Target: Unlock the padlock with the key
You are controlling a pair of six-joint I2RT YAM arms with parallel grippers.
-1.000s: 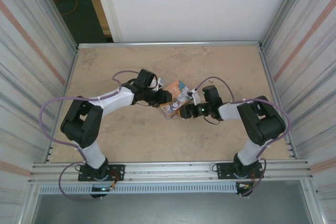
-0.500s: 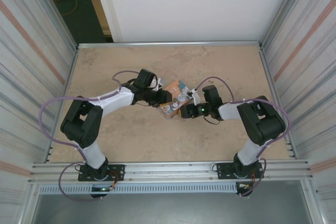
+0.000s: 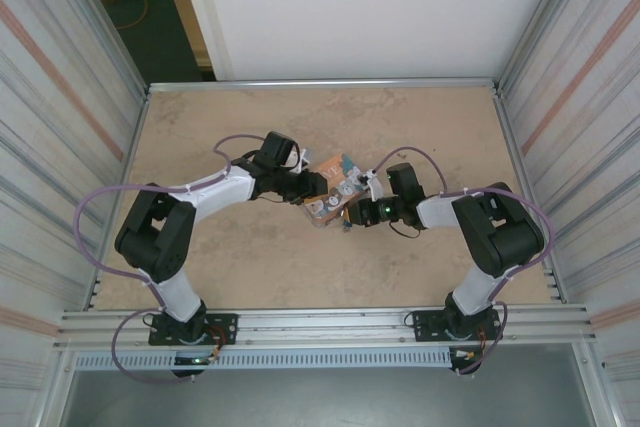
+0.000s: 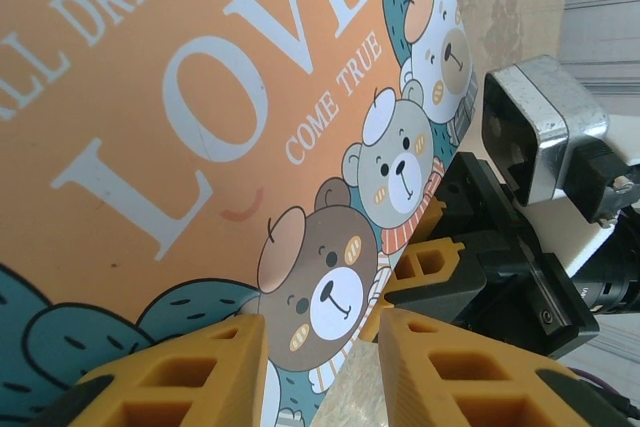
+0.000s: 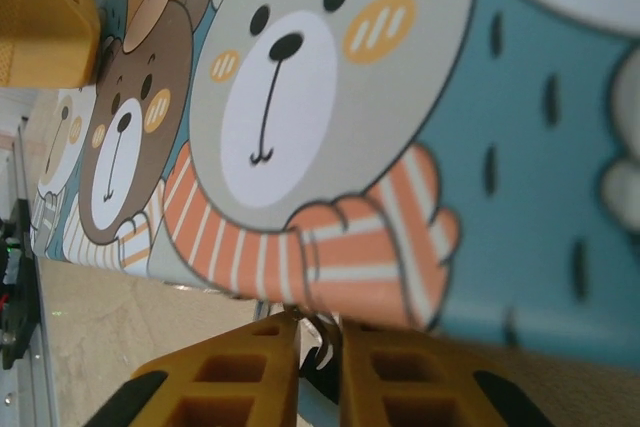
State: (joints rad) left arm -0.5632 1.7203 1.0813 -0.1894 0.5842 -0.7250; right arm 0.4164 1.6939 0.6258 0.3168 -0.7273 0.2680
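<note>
Beige table (image 3: pixel 420 127). padlock (image 5: pixel 318 333) at lower edge of tin (image 5: pixel 330 97), pinched in right gripper (image 5: pixel 320 349), jaws nearly closed, wider a second ago. left gripper (image 4: pixel 320 335) straddles tin corner, jaws apart, grip unclear.

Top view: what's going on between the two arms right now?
Both arms meet at the orange LOVE tin. The left claw straddles one corner of it. The right claw has its fingers close together at the tin's edge, around a small silvery piece too blurred to identify.
</note>
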